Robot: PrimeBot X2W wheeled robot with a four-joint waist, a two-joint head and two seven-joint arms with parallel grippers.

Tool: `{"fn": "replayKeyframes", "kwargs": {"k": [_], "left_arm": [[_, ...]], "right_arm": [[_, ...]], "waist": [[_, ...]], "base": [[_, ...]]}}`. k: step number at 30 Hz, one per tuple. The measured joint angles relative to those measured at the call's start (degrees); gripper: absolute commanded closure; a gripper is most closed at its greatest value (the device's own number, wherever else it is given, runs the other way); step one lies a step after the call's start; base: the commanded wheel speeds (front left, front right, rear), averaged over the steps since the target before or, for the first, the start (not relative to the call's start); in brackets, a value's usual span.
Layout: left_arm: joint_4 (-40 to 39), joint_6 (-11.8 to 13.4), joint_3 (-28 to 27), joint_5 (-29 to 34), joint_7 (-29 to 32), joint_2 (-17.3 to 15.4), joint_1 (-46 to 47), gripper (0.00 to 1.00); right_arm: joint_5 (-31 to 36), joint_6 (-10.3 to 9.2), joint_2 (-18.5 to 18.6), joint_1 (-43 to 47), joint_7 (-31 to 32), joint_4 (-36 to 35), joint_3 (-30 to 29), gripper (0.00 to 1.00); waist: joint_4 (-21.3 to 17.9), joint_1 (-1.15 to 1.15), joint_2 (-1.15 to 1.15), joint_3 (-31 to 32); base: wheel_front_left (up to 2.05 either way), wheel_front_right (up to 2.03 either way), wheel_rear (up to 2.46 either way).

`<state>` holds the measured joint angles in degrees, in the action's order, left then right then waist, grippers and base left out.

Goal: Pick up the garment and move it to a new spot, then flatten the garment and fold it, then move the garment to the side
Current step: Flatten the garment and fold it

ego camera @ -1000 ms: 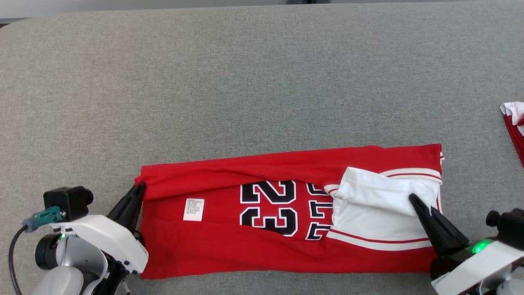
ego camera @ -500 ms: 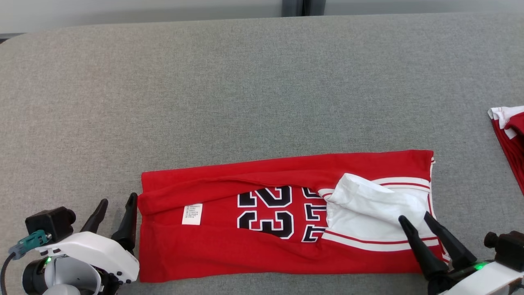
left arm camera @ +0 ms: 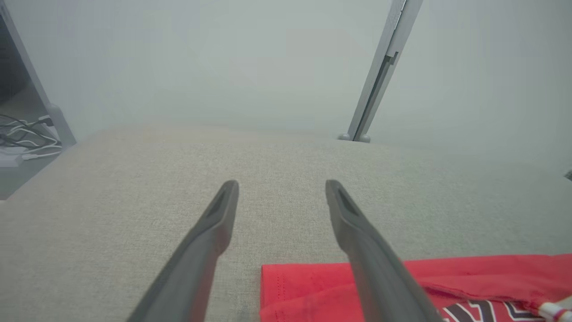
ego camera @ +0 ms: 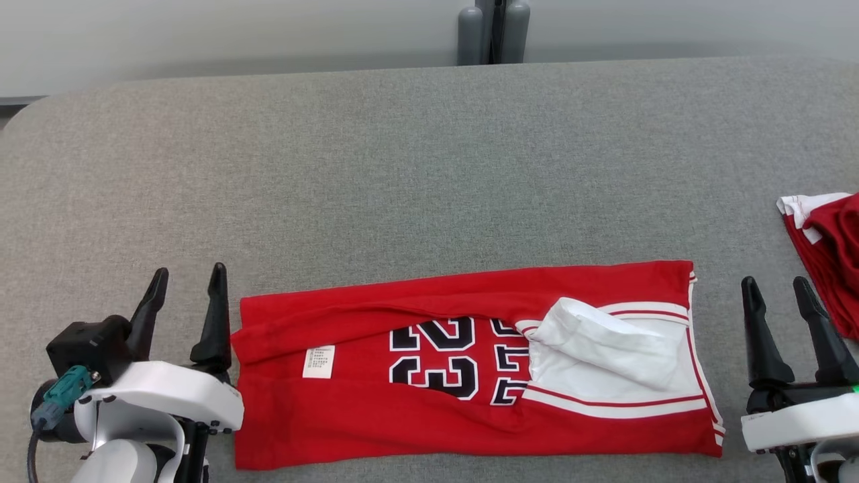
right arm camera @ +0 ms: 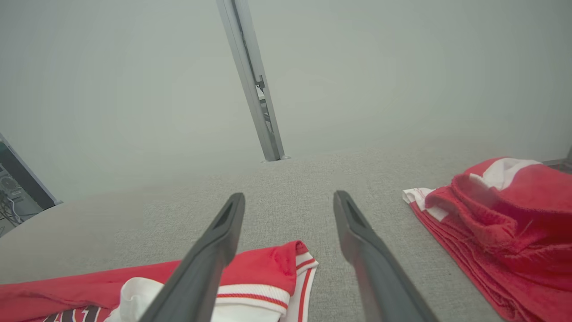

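The garment (ego camera: 470,376), a red sports shirt with black numbers and white trim, lay folded into a long band across the lower middle of the head view, flat on the grey padded table (ego camera: 402,168). The left gripper (ego camera: 189,270) stood at the lower left, just beside the shirt's left end, its fingers spread wide with nothing between them. The right gripper (ego camera: 774,282) stood at the lower right, a little apart from the shirt's striped end, spread just as wide and empty. The cloth looked light, soft and limp. It would likely sag and slide out of its fold if lifted by one point, so taking both short ends together, pinching through all the layers at the corners, seemed the safest hold. A loose white flap (ego camera: 604,342) bunched up right of centre would probably flop open when moved and could do with smoothing first. That flap covered part of the lettering, and the small print on the white label (ego camera: 319,362) was too fine to read. How many layers lay underneath could not be told. A pile of red and white clothes (ego camera: 829,261) at the right edge was cut off by the frame, as were both gripper bodies at the bottom.
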<state>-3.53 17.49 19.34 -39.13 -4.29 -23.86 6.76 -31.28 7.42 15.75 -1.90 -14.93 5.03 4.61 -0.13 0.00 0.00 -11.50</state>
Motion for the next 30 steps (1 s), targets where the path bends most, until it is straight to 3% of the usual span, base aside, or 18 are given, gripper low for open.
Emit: {"fn": "replayKeyframes", "kwargs": {"k": [4, 10, 30], "left_arm": [[1.6, 0.8, 1.6, 2.4, -0.6, -0.2, 0.7, 0.0], [4.1, 1.2, 3.7, 3.8, -1.8, 0.7, -2.0, 0.0], [7.0, -0.3, 6.4, 3.9, -3.0, 1.4, -2.3, 0.0]], "right_arm": [[6.0, 0.0, -2.0, -0.7, 0.8, 1.0, -1.0, 0.0], [9.7, 0.0, -4.2, 0.4, 2.2, 2.3, -2.0, 0.0], [11.1, 0.0, -4.9, 3.5, 5.8, 5.4, -2.8, 0.0]], "waist": [[0.4, 0.0, 0.0, 1.2], [1.1, 0.0, 0.0, 3.2], [3.2, 0.0, 0.0, 4.9]], "base": [[0.0, 0.0, 0.0], [0.0, 0.0, 0.0], [0.0, 0.0, 0.0]]}}
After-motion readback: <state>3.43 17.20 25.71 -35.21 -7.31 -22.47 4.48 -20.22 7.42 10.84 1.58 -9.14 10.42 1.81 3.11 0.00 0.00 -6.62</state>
